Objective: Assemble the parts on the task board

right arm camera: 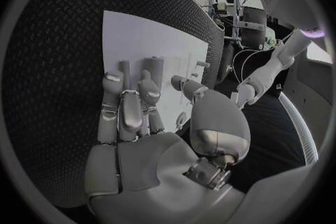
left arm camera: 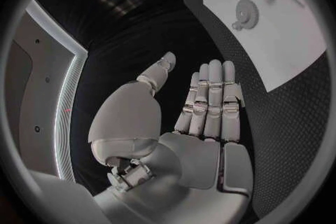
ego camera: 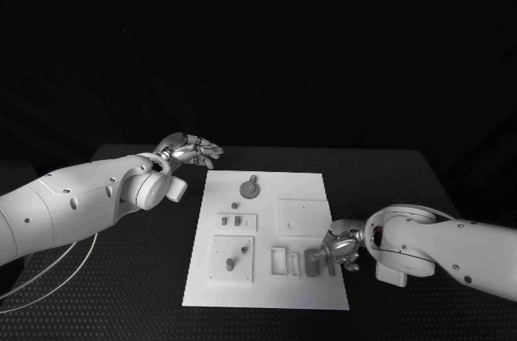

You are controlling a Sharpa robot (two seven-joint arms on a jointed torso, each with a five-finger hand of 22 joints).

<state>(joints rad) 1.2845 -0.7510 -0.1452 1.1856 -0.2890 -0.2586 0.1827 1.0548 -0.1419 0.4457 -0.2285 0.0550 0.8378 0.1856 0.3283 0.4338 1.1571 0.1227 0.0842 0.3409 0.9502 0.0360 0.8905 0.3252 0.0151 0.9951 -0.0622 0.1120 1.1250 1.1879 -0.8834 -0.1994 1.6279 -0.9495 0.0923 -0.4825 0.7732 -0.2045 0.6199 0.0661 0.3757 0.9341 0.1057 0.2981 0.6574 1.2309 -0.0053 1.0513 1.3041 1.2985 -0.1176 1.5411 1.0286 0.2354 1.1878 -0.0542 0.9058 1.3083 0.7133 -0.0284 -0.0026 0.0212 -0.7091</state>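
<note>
The white task board (ego camera: 270, 281) lies in the middle of the black table. A round grey gear part (ego camera: 250, 188) sits near its far end, also seen from the left wrist as the gear (left arm camera: 245, 13). Small grey parts (ego camera: 231, 221) stand in a holder at the board's left, and two more parts (ego camera: 231, 264) lie lower down. My left hand (ego camera: 190, 150) hovers off the board's far left corner, fingers straight and empty (left arm camera: 210, 101). My right hand (ego camera: 337, 250) is at the board's right edge, fingers (right arm camera: 126, 106) bent beside a grey block (ego camera: 314, 263), thumb apart, holding nothing.
White raised holders (ego camera: 282, 262) stand on the board just left of the grey block. A square recess (ego camera: 302, 214) lies on the board's right half. A thin cable (ego camera: 67, 270) loops on the table at the left. Bare black table surrounds the board.
</note>
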